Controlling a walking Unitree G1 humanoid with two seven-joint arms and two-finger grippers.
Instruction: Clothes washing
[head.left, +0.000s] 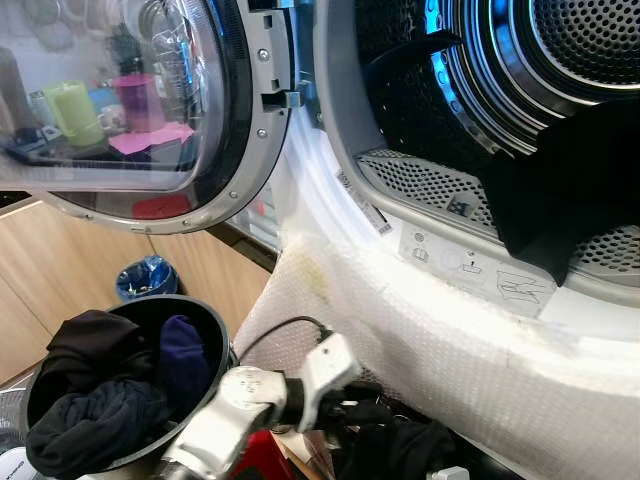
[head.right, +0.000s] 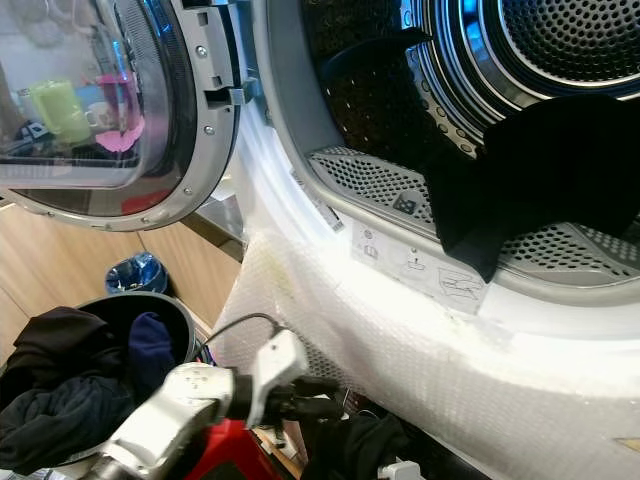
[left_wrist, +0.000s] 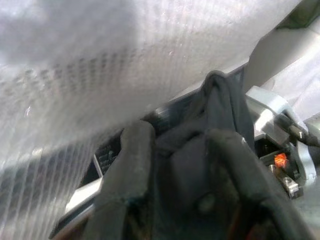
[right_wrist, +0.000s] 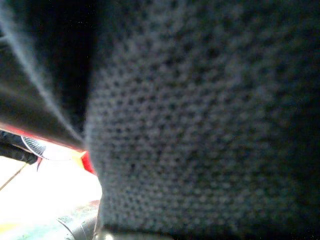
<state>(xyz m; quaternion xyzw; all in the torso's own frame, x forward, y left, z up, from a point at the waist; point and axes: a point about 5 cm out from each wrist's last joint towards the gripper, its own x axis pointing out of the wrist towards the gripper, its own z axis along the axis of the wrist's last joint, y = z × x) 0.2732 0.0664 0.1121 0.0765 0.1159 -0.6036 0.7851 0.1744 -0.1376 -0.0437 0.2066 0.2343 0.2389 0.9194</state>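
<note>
Low in the frame, the silver left arm reaches across, and its left gripper (left_wrist: 175, 165) has both black fingers (left_wrist: 127, 170) open and empty, a dark garment (left_wrist: 220, 115) just beyond them right under the bubble-wrapped front (head.left: 480, 370) of the washing machine. Lower left, a round black laundry basket (head.left: 215, 320) sits stuffed with dark clothes (head.left: 90, 410), a navy piece (head.left: 185, 350) poking up at its right side. Upper left, the machine's glass door (head.left: 130, 100) hangs wide open. Upper right, the perforated drum (head.right: 560, 40) gapes, and a black cloth (head.right: 540, 170) drapes over its lower lip. Close knitted dark fabric (right_wrist: 200, 125) crowds the right wrist view; right gripper's fingers, cannot tell. A blue bin (head.left: 145, 277) stands on the floor beyond the basket.
</note>
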